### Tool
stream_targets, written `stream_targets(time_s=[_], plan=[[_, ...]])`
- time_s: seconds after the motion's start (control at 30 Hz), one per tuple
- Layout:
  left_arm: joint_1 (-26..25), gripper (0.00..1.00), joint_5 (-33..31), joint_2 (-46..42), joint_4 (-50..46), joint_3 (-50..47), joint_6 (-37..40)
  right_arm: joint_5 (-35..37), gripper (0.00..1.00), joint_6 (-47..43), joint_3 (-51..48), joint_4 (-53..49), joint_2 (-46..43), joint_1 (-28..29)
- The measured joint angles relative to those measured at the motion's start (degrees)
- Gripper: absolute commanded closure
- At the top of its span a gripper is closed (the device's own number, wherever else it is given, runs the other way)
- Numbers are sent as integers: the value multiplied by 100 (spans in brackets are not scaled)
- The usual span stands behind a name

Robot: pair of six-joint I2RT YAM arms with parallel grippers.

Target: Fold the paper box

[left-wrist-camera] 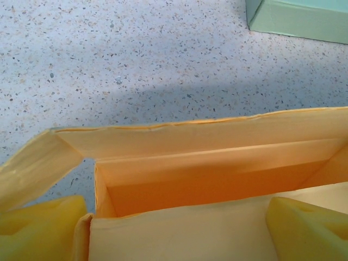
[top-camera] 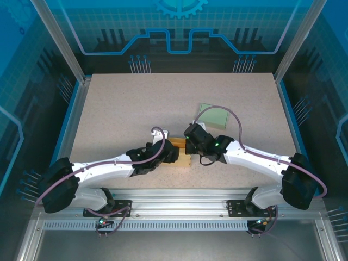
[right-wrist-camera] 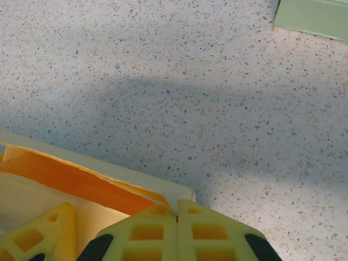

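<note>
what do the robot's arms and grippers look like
The left arm and right arm have smooth white shells with black joints and bulky black shoulder housings. A purple-grey cable loops along each. Small green lights glow near the right arm's wrist. The fingers are bright yellow plastic with a lattice of cut-out windows and black patches lower down.

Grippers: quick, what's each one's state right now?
Left gripper: open, fingers astride the near wall of the paper box.
Right gripper: shut at the box corner; pinching paper or not, cannot tell.
</note>
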Motion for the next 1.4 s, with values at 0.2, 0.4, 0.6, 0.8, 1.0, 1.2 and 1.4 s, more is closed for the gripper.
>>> stream_targets(time_s=[0.2, 0.4, 0.6, 0.8, 1.0, 1.2, 1.4], plan=[[-46, 12, -179, 42, 42, 0, -4, 396, 98, 179, 63, -197, 17, 286], [-57, 12, -254, 46, 57, 0, -7, 925, 98, 337, 254, -619, 162, 658], [-87, 8, -317, 33, 109, -55, -98, 1486, 100, 588, 393, -872, 372, 929], [-136, 7, -269, -363, 175, -326, -151, 1757, 100, 708, 358, -811, 435, 994], [-153, 5, -181, -1202, 144, -636, -149, 1943, 100, 737, 332, -815, 546, 997], [-153, 3, -181, -1718, -55, -638, -149, 1941, 100, 737, 332, -898, 684, 999], [-120, 18, -260, -2304, -732, -597, 118, 1947, 100, 734, 332, -1027, 699, 1078]])
